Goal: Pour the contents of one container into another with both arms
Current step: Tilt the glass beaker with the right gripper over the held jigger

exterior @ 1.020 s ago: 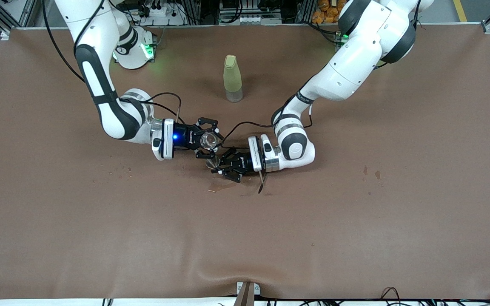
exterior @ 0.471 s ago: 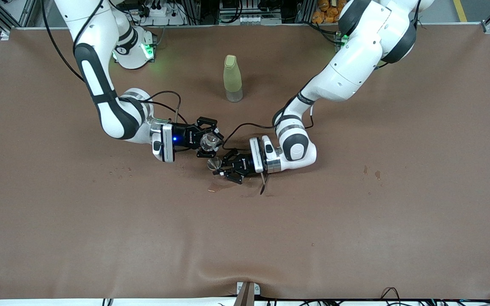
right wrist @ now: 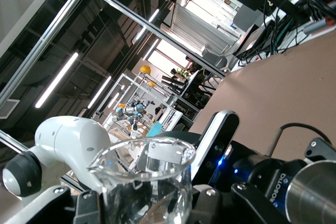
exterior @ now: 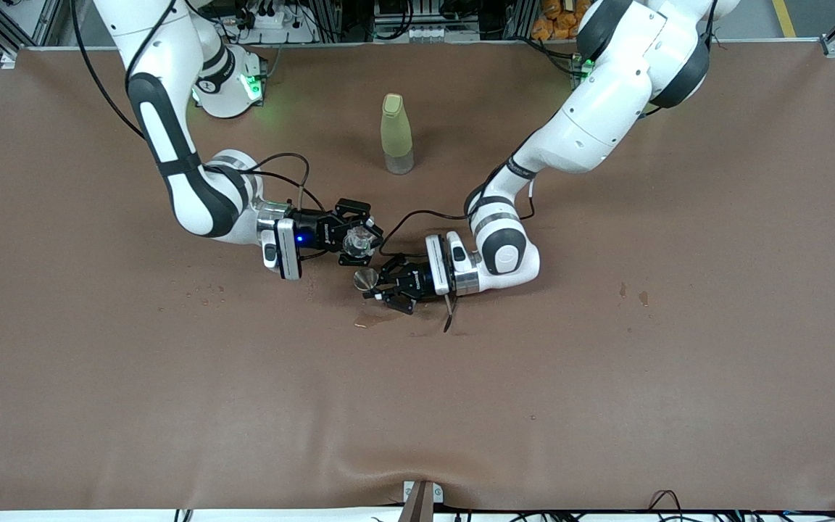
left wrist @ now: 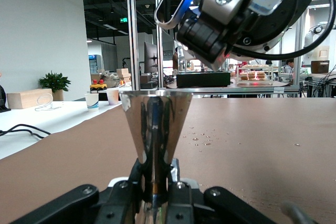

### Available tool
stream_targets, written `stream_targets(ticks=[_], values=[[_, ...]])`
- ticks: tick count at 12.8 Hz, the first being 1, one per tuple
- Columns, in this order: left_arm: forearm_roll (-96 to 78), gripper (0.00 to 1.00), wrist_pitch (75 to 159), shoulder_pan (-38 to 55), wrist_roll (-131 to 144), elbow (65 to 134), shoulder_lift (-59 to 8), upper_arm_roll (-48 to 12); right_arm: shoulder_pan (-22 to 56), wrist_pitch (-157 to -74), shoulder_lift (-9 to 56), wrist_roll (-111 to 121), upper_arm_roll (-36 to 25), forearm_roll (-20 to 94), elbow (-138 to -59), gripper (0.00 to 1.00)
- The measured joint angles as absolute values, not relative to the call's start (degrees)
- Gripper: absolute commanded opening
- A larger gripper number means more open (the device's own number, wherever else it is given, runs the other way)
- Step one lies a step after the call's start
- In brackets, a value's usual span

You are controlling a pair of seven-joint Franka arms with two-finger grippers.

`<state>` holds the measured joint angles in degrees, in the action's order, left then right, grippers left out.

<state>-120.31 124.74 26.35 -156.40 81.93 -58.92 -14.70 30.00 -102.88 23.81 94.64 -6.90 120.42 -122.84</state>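
Observation:
My right gripper [exterior: 354,240] is shut on a clear glass beaker [exterior: 356,242], which is tipped over the middle of the brown table. Just below its rim, my left gripper [exterior: 376,283] is shut on the stem of a small metal cone cup [exterior: 364,278]. In the left wrist view the cone cup [left wrist: 155,124] stands upright between the jaws of the left gripper [left wrist: 156,184], with the right gripper [left wrist: 236,14] overhead. The right wrist view shows the beaker [right wrist: 144,182] in the right gripper [right wrist: 144,205] and the metal cup [right wrist: 315,192] beside it.
A pale yellow-green bottle [exterior: 396,134] stands upright farther from the front camera, between the two arms' bases. A dark wet patch [exterior: 377,319] lies on the brown mat [exterior: 606,399] under the grippers. Small droplets [exterior: 204,291] dot the mat toward the right arm's end.
The right wrist has rolled, tipping the beaker more toward the metal cup. The left gripper with the cup has hardly moved.

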Motion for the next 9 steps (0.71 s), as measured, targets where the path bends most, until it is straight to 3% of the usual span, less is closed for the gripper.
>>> stream_targets(ticks=[9], values=[[-120.3, 0.00, 124.7, 26.3, -156.4, 82.1, -59.0, -14.7, 30.0, -101.9, 23.7, 82.5, -6.5, 120.4, -122.8, 0.00]])
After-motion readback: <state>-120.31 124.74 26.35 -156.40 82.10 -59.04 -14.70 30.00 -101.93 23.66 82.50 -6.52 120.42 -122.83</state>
